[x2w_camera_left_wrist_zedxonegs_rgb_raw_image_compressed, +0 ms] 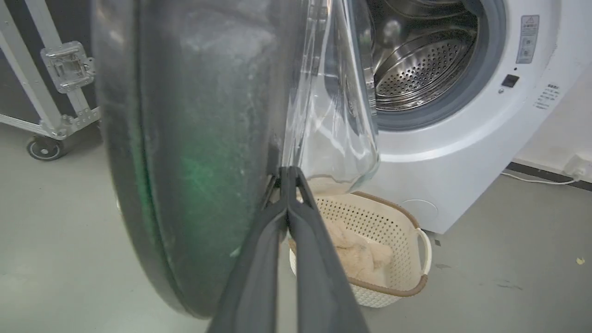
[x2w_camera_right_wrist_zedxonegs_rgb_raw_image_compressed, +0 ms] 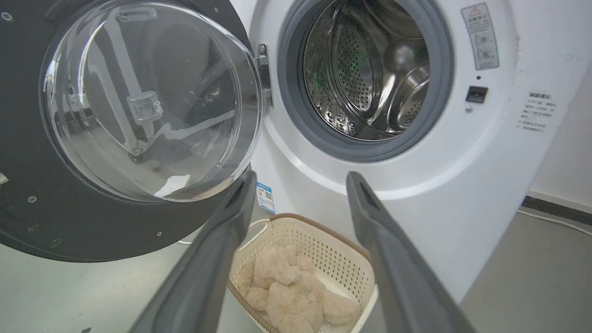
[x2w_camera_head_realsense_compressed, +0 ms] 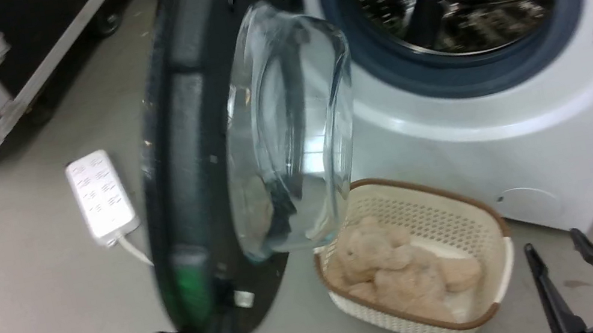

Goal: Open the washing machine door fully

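Standing swung out edge-on from the washer (x2w_camera_head_realsense_compressed: 506, 111), the door (x2w_camera_head_realsense_compressed: 178, 151) hangs on its hinge left of the drum opening. The left gripper (x2w_camera_left_wrist_zedxonegs_rgb_raw_image_compressed: 287, 173) has its fingers pressed together, tips against the door beside the glass bowl. The right gripper (x2w_camera_right_wrist_zedxonegs_rgb_raw_image_compressed: 300, 180) has its fingers spread, touching nothing, near a basket (x2w_camera_right_wrist_zedxonegs_rgb_raw_image_compressed: 323, 245) on the floor.
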Available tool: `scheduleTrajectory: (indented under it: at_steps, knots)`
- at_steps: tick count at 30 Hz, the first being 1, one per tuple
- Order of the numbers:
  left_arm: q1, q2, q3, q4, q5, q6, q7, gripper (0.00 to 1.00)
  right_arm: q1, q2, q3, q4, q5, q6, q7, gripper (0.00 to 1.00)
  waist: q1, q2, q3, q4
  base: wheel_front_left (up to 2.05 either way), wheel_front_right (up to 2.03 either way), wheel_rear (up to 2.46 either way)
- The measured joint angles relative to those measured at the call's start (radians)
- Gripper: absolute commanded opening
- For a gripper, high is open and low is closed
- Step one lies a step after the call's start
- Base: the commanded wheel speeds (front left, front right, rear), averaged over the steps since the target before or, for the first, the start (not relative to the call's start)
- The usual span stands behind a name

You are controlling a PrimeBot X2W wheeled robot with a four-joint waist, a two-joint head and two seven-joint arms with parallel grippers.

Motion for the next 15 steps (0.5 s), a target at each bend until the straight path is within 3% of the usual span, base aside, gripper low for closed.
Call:
scheduleTrajectory:
  at_steps: [7, 15]
  knots:
    - [-0.039, 0.083, 0.11, 0.004, -0.032, 0.007, 0.011, 0.0, -0.035, 0.0, 0.018, 0.002, -0.027, 0.0, 0.0, 1.0, 0.0002, 0.0, 0.061, 0.043, 0.0, 0.0, 0.0]
    - [-0.151, 0.227, 0.255, 0.089, -0.097, -0.021, 0.046, 0.0, -0.07, 0.0, 0.014, 0.004, -0.073, 0.0, 0.0, 1.0, 0.0002, 0.0, 0.161, 0.01, 0.0, 0.0, 0.0]
